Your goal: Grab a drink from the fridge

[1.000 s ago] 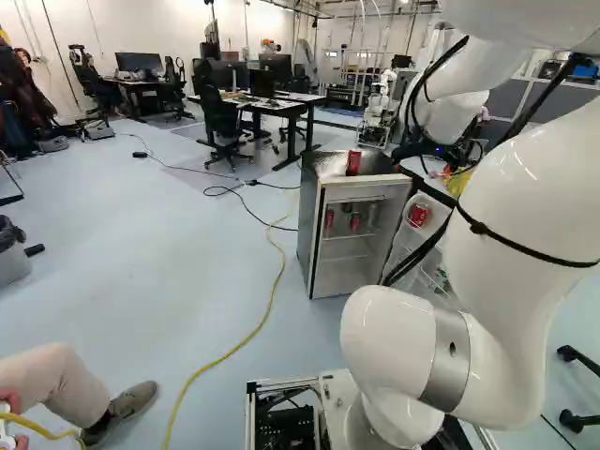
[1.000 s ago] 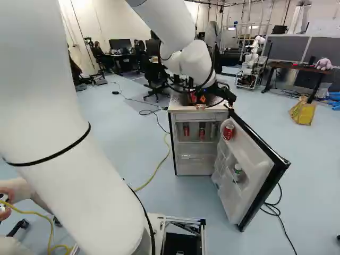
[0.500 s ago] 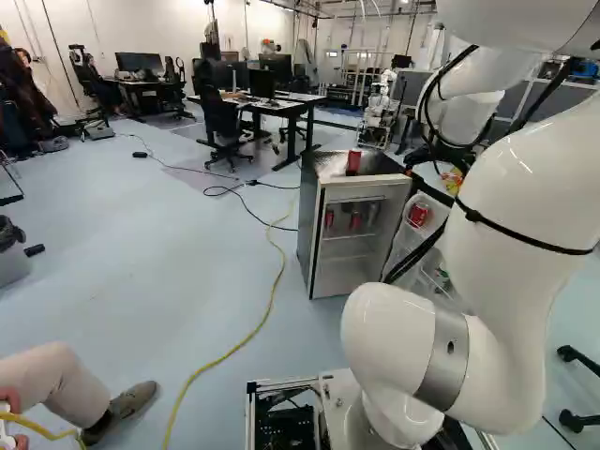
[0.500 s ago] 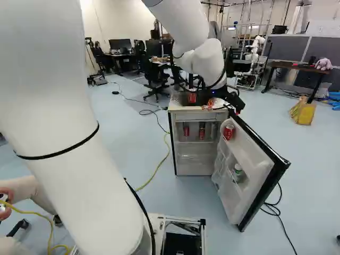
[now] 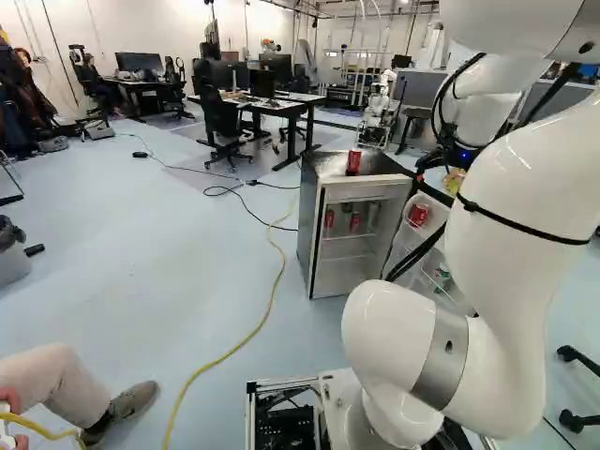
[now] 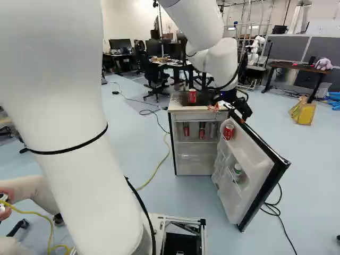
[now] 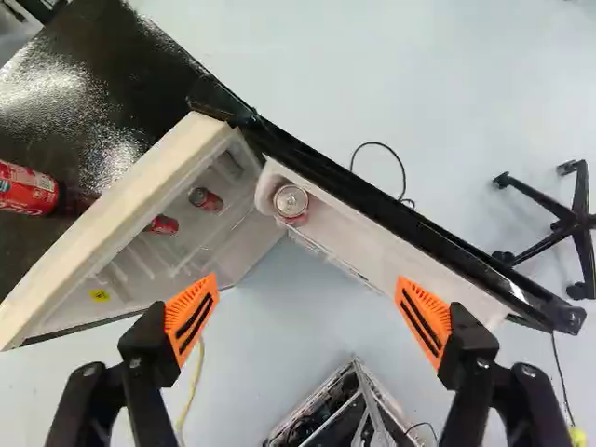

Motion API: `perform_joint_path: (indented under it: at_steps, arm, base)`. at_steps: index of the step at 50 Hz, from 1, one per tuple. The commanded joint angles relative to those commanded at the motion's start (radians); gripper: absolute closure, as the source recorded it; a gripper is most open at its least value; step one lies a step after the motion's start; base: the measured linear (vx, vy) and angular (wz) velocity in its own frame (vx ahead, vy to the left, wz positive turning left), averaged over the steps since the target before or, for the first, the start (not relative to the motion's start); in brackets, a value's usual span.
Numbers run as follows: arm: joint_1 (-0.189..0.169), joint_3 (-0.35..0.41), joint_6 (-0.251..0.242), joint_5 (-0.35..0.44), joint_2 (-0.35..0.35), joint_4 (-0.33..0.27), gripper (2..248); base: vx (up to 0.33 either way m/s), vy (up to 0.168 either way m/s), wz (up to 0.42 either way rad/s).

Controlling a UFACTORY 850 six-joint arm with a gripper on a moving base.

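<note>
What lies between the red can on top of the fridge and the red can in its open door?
Between them, the wrist view shows the fridge's pale front edge and two more red cans inside.

Upright red cans [image 6: 192, 96] stand atop the open fridge [image 6: 194, 162], on its shelf [image 6: 194, 142] and in its door [image 6: 252, 159].

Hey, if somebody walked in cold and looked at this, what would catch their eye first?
Probably the big white arm, filling the left of the right base view. Next, the small fridge ahead of it, its door swung wide with a red can in the door's top shelf. Then the tool's orange pads, spread apart in the wrist view.
</note>
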Motion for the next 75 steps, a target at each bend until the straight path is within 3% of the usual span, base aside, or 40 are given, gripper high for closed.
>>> perform_joint_path:
  at_steps: [75]
  arm:
    - [-0.236, -0.187, 0.000, -0.084, -0.161, 0.009, 3]
  base:
    - [0.000, 0.000, 0.000]
